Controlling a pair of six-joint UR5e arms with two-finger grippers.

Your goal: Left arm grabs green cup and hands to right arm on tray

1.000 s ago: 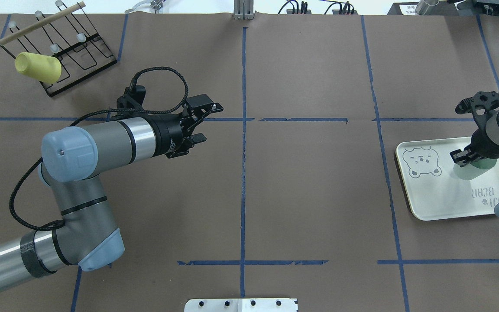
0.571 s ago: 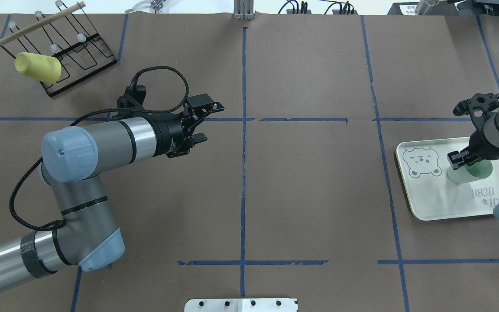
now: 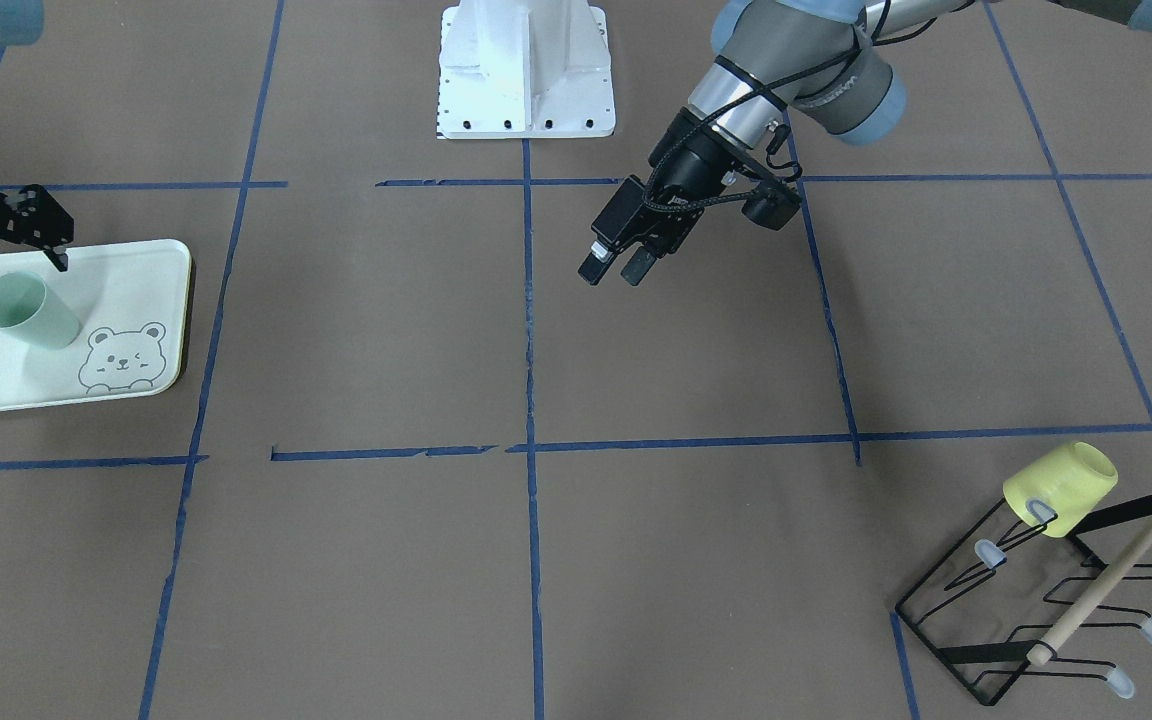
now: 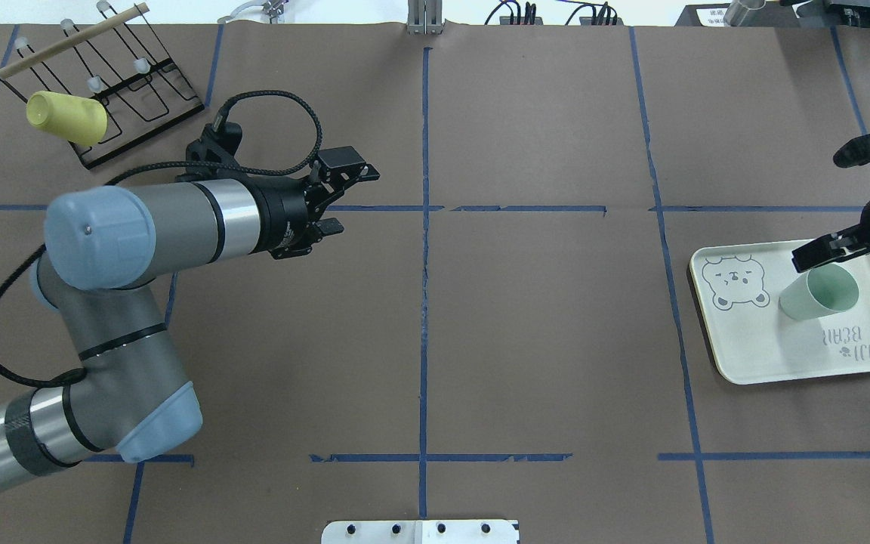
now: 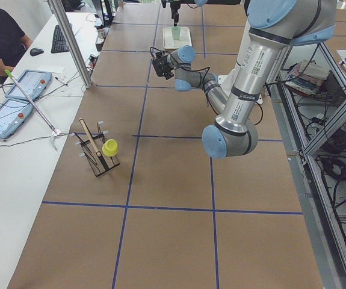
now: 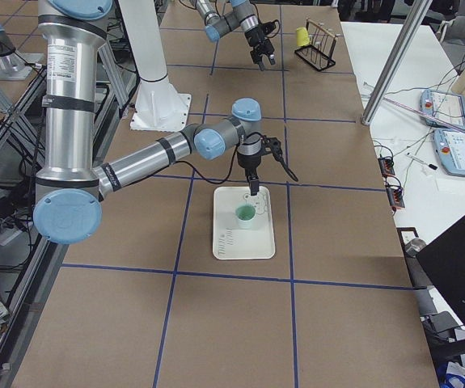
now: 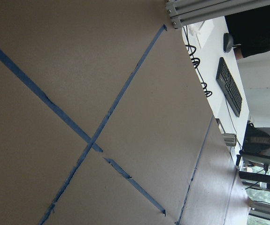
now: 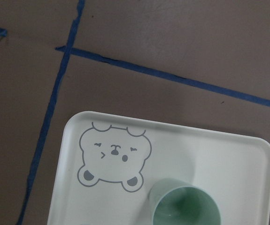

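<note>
The green cup [image 4: 820, 293] stands upright and free on the tray [image 4: 767, 355], beside the bear drawing. It also shows in the front view [image 3: 26, 312] and in the right wrist view [image 8: 185, 206] on the tray [image 8: 219, 150]. My right gripper [image 4: 831, 249] is open and empty, raised just above and behind the cup; the front view shows it [image 3: 6, 266] spread over the cup's rim. My left gripper [image 4: 348, 198] is open and empty, in the air over the table left of centre, far from the tray; the front view shows it too [image 3: 613, 272].
A yellow cup [image 4: 65, 117] hangs on a black wire rack [image 4: 133, 98] at the far left corner. The robot's white base plate [image 4: 420, 531] sits at the near edge. Blue tape lines cross the brown table cover.
My right gripper has let go of the green cup and pulled up and back from it; the cup stays upright on the tray. My left arm has drawn back a little to the left.
</note>
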